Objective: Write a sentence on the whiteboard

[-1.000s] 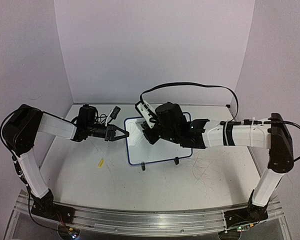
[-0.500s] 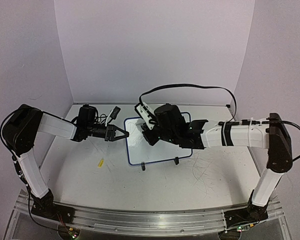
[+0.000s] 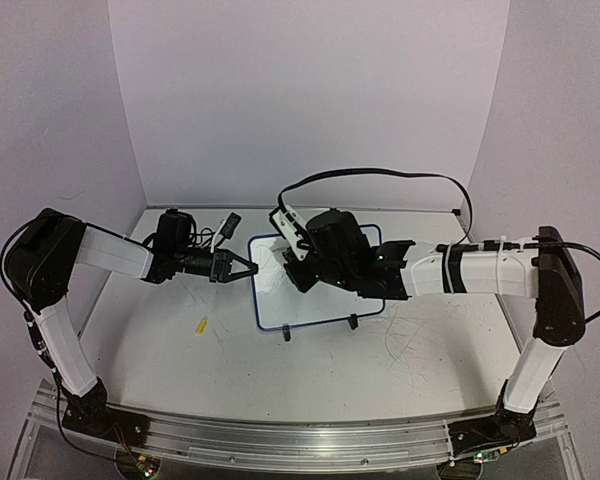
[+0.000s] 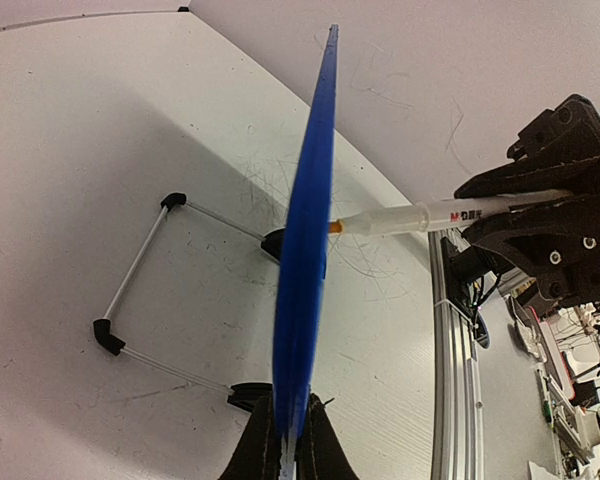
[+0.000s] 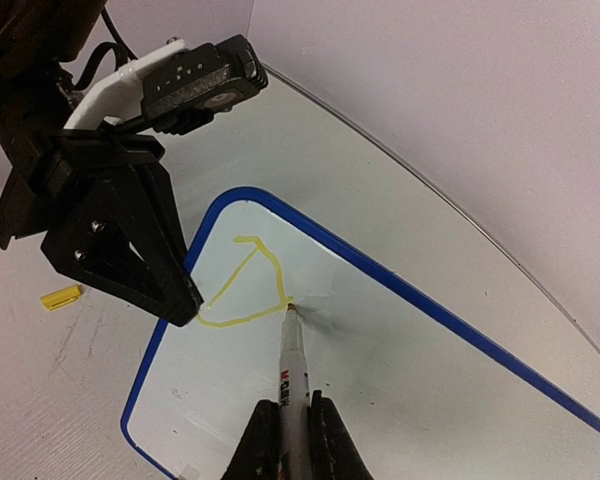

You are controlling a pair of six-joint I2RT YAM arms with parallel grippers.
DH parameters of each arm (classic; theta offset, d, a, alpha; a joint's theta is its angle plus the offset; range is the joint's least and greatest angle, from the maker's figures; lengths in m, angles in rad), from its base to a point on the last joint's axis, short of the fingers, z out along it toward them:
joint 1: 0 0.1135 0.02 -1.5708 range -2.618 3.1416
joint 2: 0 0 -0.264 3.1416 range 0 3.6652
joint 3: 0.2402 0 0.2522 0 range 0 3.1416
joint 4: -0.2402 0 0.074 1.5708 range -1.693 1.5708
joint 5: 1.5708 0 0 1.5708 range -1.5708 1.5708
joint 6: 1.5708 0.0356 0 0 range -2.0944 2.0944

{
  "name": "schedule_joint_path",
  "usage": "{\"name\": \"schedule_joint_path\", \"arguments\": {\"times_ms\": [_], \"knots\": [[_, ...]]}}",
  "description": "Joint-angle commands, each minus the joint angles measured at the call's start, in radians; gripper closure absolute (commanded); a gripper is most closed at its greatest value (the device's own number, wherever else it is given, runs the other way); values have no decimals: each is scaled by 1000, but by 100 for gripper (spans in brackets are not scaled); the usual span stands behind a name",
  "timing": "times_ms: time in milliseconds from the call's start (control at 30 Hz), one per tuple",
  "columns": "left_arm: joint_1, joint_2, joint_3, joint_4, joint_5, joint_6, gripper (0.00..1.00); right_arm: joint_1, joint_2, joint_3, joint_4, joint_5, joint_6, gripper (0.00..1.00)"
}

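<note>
Mid-table, toward the back | my left gripper (image 3: 246,268) pinches the whiteboard (image 3: 292,300) by its left rim | right gripper (image 5: 286,425) clamps a marker (image 5: 293,365), tip touching the board (only one yellow letter (image 5: 250,285) on it)

Yellow D-shaped stroke (image 5: 232,276) on the whiteboard (image 5: 400,370), red-black print on marker (image 5: 292,370) unreadable

Plain pale lilac walls (image 3: 310,100) close the back and both sides of a white counter (image 3: 230,370), scuffed with grey scratch marks (image 3: 405,342) toward its right; an aluminium rail (image 3: 280,440) runs along its near edge.
</note>
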Motion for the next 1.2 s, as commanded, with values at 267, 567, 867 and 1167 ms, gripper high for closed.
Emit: {"name": "schedule_joint_path", "arguments": {"times_ms": [267,567,867,1167], "knots": [[0,-27,26,-29,-25,17,100,0,-14,12,-23,34,40,100],[-1,-26,27,-29,-25,17,100,3,-19,-4,-28,19,57,100],[0,-27,28,-31,-25,17,100,16,-25,-24,-34,12,74,100],[0,-29,28,-31,-23,17,100,29,-20,-42,-37,-3,98,100]]}}
